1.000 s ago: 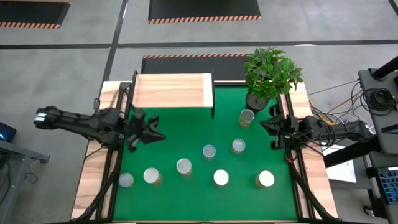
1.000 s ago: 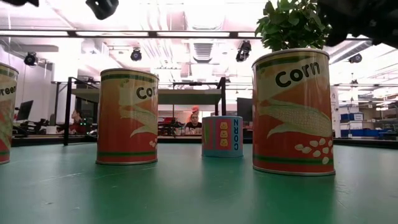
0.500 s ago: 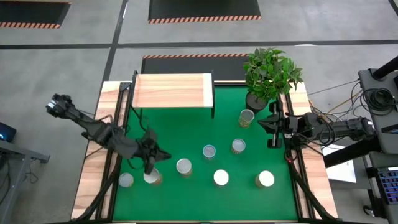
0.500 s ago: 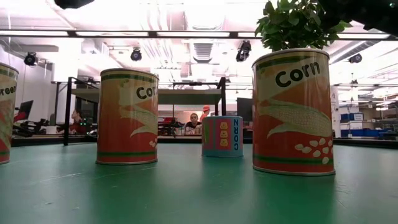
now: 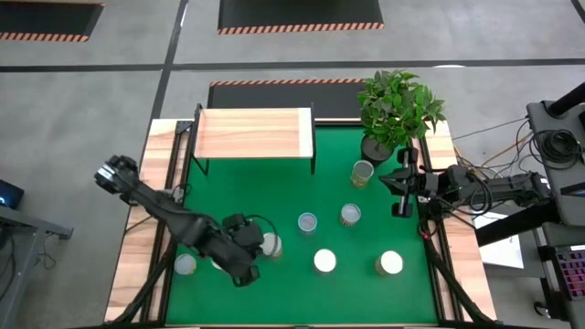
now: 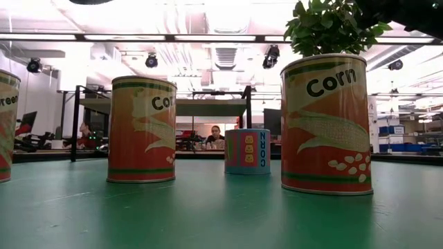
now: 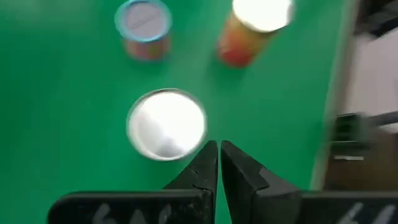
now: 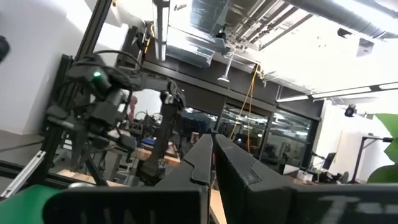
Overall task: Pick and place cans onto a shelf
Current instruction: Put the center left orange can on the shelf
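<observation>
Currently the left gripper (image 5: 245,263) hovers over the front-left cans, fingers (image 7: 205,167) pinched together on nothing, a white-topped can (image 7: 166,124) just at 11 o'clock of its tips. The right gripper (image 5: 399,190) waits at the table's right edge, jaws closed, empty. The shelf (image 5: 253,133) sits bare at 12 o'clock of the mat.

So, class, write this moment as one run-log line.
left gripper: shut, above can in front row | right gripper: shut, waiting at table's right edge | shelf: no cans
</observation>
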Controlling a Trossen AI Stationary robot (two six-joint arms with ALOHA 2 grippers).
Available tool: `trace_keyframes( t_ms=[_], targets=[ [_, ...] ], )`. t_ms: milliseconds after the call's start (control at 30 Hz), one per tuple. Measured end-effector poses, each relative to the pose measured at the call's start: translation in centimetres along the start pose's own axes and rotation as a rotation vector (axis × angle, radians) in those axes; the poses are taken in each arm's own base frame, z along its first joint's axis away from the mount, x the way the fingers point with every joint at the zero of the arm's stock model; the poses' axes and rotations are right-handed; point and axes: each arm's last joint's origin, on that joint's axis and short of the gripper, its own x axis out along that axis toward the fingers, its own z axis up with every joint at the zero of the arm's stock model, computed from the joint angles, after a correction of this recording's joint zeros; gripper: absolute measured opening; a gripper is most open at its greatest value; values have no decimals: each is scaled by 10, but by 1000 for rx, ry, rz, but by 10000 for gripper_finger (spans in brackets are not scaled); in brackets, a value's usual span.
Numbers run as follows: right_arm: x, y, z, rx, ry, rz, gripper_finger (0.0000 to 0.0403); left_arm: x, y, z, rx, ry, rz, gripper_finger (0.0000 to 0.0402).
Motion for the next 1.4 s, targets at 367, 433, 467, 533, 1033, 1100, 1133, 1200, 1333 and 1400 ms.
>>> trace_keyframes(
  t_ms=[367,433,467,533,1033,1100,1133,1200,1333,1400],
  targets=[
    [0,1,-3,-13,26,9,9,33,-17,4,96,65,155,123],
    [0,1,-3,-9,28,9,9,36,-17,4,92,67,160,160],
    [0,1,-3,-5,27,9,9,37,-17,4,91,65,165,179],
    [0,1,-3,1,27,8,9,40,-17,4,92,51,185,216],
    [1,2,-5,14,55,19,9,49,-14,8,166,21,241,362],
    [1,2,-5,14,54,18,9,49,-14,9,166,21,242,373],
    [1,2,-5,14,54,18,9,50,-14,9,165,21,242,380],
    [1,2,-5,14,54,19,9,50,-13,10,158,21,245,393],
    [1,2,-5,16,55,19,9,51,-12,11,139,14,247,390],
    [1,2,-5,21,55,19,9,51,-12,11,149,10,246,383]
  ],
)
